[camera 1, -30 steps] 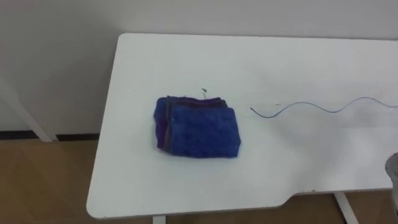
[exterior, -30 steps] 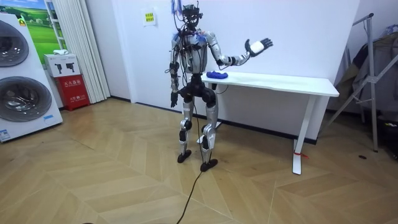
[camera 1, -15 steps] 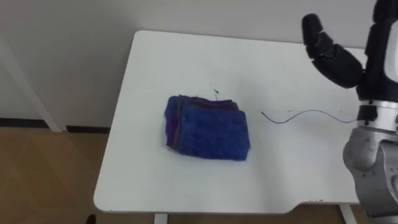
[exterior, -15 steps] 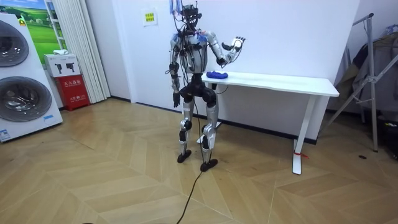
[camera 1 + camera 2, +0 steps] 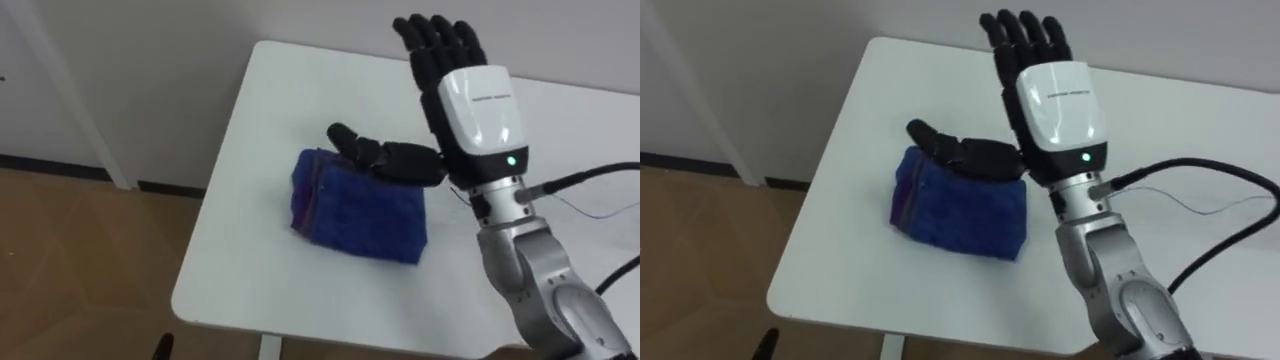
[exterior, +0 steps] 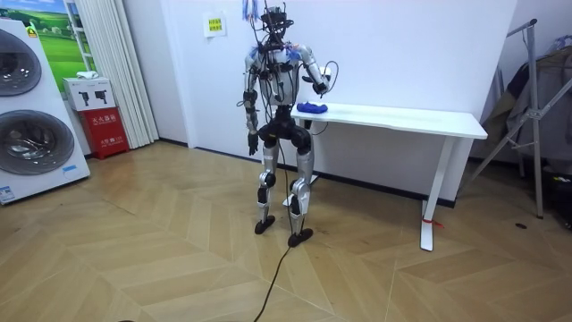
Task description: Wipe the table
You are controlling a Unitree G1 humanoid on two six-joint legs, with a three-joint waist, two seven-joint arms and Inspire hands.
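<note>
Left eye view: poises released right robot hand (image 5: 470, 110) over folded blue cloth (image 5: 360, 210) near left edge of white worktop (image 5: 255, 250), seemingly for grasping.

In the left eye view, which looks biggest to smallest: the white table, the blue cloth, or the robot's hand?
1. White table, clearly the largest.
2 and 3. Right hand and blue cloth look about alike. The hand is nearer the camera, so I won't rank them.

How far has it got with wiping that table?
Barely started. Nothing looks done yet: the blue cloth lies folded on the white table. The right hand hovers open above it, holding nothing; the left hand hangs at its side. Left: grasping the cloth and wiping.
</note>
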